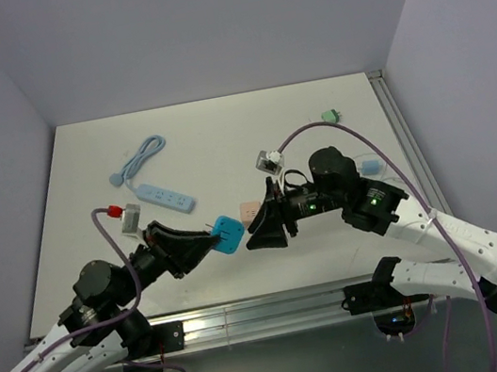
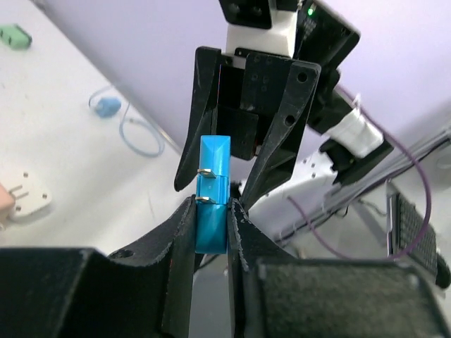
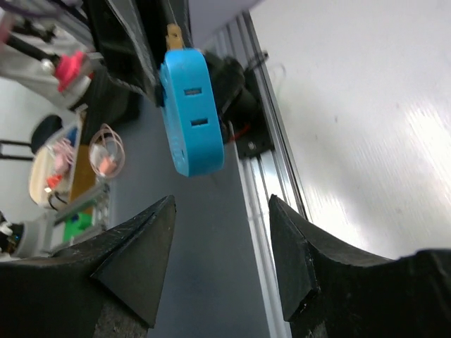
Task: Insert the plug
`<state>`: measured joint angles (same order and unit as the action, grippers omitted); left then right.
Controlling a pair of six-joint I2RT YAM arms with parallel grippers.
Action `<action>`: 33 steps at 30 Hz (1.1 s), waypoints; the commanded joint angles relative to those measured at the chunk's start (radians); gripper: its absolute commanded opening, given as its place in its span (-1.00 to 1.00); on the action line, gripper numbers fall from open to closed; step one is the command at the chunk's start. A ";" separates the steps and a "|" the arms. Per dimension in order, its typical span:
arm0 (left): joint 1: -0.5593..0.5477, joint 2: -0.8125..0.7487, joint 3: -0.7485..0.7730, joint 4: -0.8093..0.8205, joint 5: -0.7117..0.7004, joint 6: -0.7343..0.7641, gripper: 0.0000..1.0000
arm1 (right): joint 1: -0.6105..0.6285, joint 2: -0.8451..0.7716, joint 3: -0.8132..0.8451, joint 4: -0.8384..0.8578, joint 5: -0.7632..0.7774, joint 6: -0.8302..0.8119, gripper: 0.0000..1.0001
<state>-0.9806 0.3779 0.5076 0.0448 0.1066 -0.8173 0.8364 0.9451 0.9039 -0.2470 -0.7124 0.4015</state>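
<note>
Currently: plug (image 1: pixel 228 235), a bright blue rounded block with two slots on one face and metal prongs projecting from its back, clamped between the fingers of the left hand (image 1: pixel 213 240) and held in the air over the near edge of the worktop (image 1: pixel 222 143). Right hand (image 3: pixel 222 211): fingers spread apart, empty, facing the slotted face, near but not touching. Pale blue power strip (image 1: pixel 166 197) lies well apart on the worktop.

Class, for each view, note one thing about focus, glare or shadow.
Top external: even light, only soft shadows on the table. Left wrist: the blue plug is sharp, the left fingers blurred. Right wrist: glare streaks the table; the right fingers are dark and soft.
</note>
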 commanded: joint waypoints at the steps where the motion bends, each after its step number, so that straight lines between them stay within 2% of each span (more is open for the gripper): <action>1: 0.002 -0.043 -0.052 0.171 -0.102 -0.048 -0.99 | -0.014 0.033 -0.014 0.242 -0.034 0.130 0.26; 4: 0.002 -0.072 -0.090 0.252 -0.102 -0.057 -0.99 | -0.014 0.073 -0.040 0.470 -0.084 0.267 0.26; 6: 0.002 -0.092 -0.125 0.291 -0.151 -0.068 -0.99 | -0.014 0.084 -0.052 0.591 -0.084 0.341 0.26; 10: 0.002 -0.103 -0.165 0.384 -0.177 -0.082 -0.99 | -0.013 0.118 -0.039 0.650 -0.058 0.385 0.26; 16: 0.002 -0.088 -0.193 0.454 -0.196 -0.092 -0.99 | -0.010 0.170 -0.054 0.771 -0.047 0.456 -0.20; 19: 0.002 -0.073 -0.198 0.475 -0.194 -0.092 -0.99 | -0.010 0.184 -0.071 0.818 -0.032 0.471 -0.55; 21: 0.002 -0.060 -0.201 0.489 -0.186 -0.091 -0.99 | -0.008 0.192 -0.077 0.827 -0.006 0.458 -0.95; 24: 0.002 -0.040 -0.173 0.427 -0.177 -0.060 -0.99 | -0.005 0.202 -0.056 0.798 0.001 0.429 -1.00; 25: 0.002 -0.039 -0.158 0.381 -0.182 -0.048 -0.92 | -0.006 0.199 -0.050 0.773 0.005 0.415 -1.00; 26: 0.002 -0.037 -0.126 0.339 -0.200 -0.017 -0.36 | -0.007 0.195 -0.034 0.715 0.017 0.381 -1.00; 29: 0.002 -0.062 -0.068 0.134 -0.298 0.006 0.98 | -0.010 0.170 -0.013 0.588 0.025 0.297 -1.00; 31: 0.002 -0.097 -0.046 0.011 -0.343 0.026 0.99 | -0.011 0.158 -0.011 0.533 0.004 0.248 -1.00; 33: 0.002 -0.132 -0.024 -0.042 -0.378 0.047 0.99 | -0.011 0.164 -0.016 0.468 -0.072 0.177 -1.00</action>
<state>-0.9787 0.2893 0.4213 0.1658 -0.1837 -0.8280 0.8223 1.1297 0.8478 0.3275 -0.7219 0.7090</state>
